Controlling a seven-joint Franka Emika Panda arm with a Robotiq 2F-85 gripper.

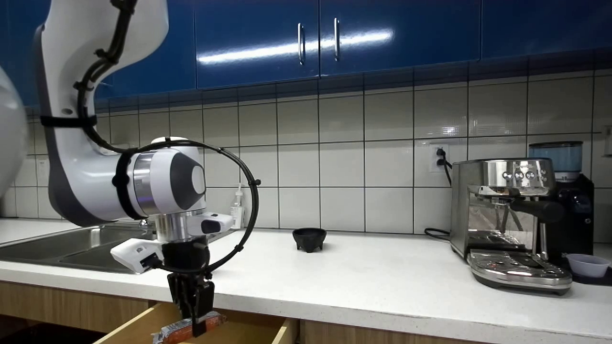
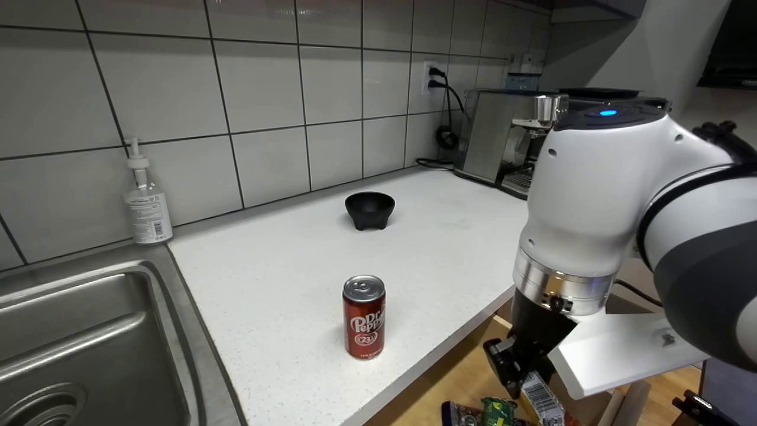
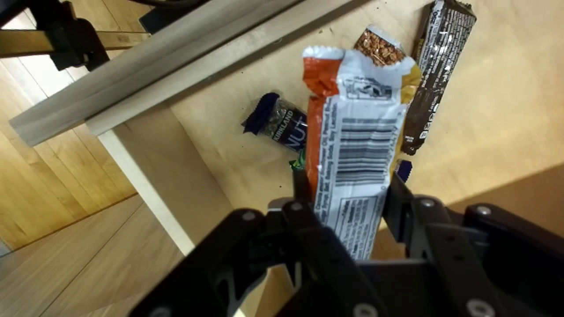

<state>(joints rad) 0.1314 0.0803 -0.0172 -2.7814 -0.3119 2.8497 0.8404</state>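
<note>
Both exterior views show a white counter along white tiles.

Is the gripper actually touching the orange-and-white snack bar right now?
Touching. The wrist view shows it: the gripper is closed on the snack bar, its jaws against both long edges with no visible gap.

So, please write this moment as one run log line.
gripper: holding orange-white bar | place: above bottom of open drawer | inside: brown packet, Kirkland packet
</note>
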